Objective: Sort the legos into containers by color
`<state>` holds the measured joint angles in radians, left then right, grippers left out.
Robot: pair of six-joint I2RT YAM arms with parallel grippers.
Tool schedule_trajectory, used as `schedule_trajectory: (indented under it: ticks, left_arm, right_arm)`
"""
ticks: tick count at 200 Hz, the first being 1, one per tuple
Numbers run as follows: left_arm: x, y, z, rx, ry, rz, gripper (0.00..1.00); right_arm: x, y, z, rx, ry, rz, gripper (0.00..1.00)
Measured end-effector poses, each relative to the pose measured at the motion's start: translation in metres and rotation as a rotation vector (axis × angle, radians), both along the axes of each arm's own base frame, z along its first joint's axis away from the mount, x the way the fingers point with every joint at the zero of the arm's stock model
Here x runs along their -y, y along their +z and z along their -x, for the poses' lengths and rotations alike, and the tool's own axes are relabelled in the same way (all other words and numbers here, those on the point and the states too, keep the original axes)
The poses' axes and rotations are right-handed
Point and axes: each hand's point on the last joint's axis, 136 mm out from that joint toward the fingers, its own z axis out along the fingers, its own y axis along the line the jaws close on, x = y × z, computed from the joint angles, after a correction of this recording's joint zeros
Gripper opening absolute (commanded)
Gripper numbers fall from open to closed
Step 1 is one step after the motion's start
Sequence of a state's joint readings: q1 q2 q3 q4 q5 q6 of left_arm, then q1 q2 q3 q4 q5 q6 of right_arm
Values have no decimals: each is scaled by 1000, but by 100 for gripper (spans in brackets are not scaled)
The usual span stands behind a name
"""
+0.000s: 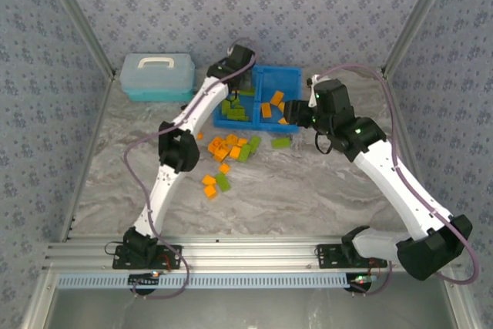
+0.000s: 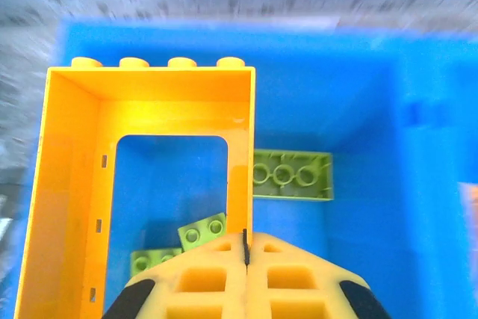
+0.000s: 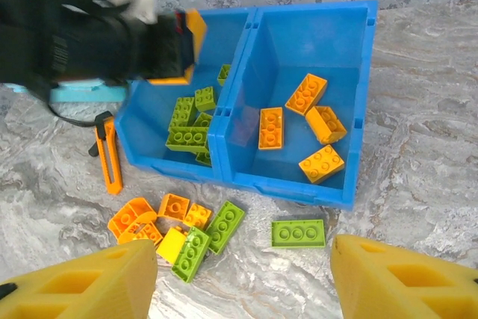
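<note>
- Left fingers (image 2: 250, 255) are pressed together, pinching the thin side wall of an orange frame brick (image 2: 71, 184). The frame juts out ahead of the fingertips, studs at its far end.
- That frame hangs over the left compartment (image 3: 146, 121) of the blue bin (image 3: 299, 11), with green bricks (image 3: 187, 121) lying on the floor below it.
- Over in the right compartment (image 3: 336, 50), several orange bricks (image 3: 321, 163) are scattered flat.
- The bin sits at the far edge of the desk (image 1: 323, 190), about midway along it.
- Right fingers (image 3: 388, 278) are spread wide with nothing between them, hovering above the desk on the bin's near side.
- A single green brick (image 3: 299, 233) lies flat just ahead of that gap, nearer the right-hand finger and just beside the bin's near wall.
- The loose legos (image 3: 190, 229), orange and green mixed, cluster around the desk's middle.
- A slim orange-and-black tool (image 3: 110, 155) lies beside the bin's left wall.
- A pale blue case (image 1: 158, 75) stands in the far-left corner.
</note>
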<state>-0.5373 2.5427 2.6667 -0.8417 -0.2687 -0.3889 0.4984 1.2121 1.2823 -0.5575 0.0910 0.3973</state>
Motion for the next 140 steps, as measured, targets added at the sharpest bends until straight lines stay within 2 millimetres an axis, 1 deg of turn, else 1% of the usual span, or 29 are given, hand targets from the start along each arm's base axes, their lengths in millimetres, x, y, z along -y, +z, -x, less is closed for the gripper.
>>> schedule_trajectory:
  ticks: [12, 19, 26, 32, 37, 46, 52, 58, 65, 73, 80, 86, 91, 100, 107, 112, 119, 120, 125, 131, 140]
  left_arm:
    - [2, 44, 13, 50, 2, 50, 1]
    - [7, 70, 23, 82, -5, 82, 1]
    - [15, 95, 36, 117, -19, 116, 1]
    - [24, 112, 45, 144, -30, 142, 1]
    - [35, 125, 55, 166, -47, 166, 1]
    - [57, 141, 71, 195, -82, 208, 1]
    - [71, 147, 78, 207, -102, 233, 1]
    - [89, 146, 86, 208, -126, 253, 1]
    - [106, 141, 92, 203, -147, 266, 1]
    - [123, 129, 94, 190, -166, 274, 1]
    - [137, 110, 94, 166, -183, 273, 3]
    - [144, 93, 91, 146, -189, 264, 4]
    - [149, 74, 88, 122, -190, 252, 5]
    - [152, 44, 83, 84, -186, 231, 7]
    - [153, 20, 78, 53, -178, 212, 11]
    - [153, 4, 75, 34, -172, 199, 16]
    - [151, -13, 72, 12, -160, 186, 27]
    - [151, -18, 72, 5, -159, 180, 28]
    - [150, -28, 70, -8, -154, 170, 34]
    - [148, -38, 68, -21, -149, 159, 39]
    - [145, -45, 66, -34, -143, 156, 44]
  right_arm:
    - [2, 1, 3, 2, -9, -8, 71]
    - [4, 1, 4, 4, -17, -13, 72]
    - [7, 1, 6, 5, -28, -17, 72]
    - [10, 1, 8, 8, -40, -21, 73]
    - [12, 1, 9, 10, -51, -25, 73]
    - [17, 2, 12, 15, -68, -30, 73]
    - [20, 2, 14, 19, -80, -35, 73]
    - [23, 3, 16, 22, -88, -38, 73]
    - [26, 5, 18, 27, -97, -40, 73]
    - [29, 8, 20, 34, -106, -43, 73]
    - [32, 11, 22, 42, -113, -45, 73]
    - [34, 13, 23, 46, -115, -47, 73]
    - [35, 14, 25, 48, -118, -48, 73]
    - [38, 15, 28, 54, -123, -52, 73]
    - [40, 13, 30, 52, -126, -51, 73]
    - [41, 11, 32, 47, -129, -51, 73]
    - [43, 7, 34, 37, -132, -48, 73]
    - [43, 7, 34, 36, -132, -47, 73]
    - [44, 4, 35, 30, -134, -44, 73]
    - [44, 2, 36, 23, -136, -43, 73]
    - [45, -2, 36, 14, -138, -38, 73]
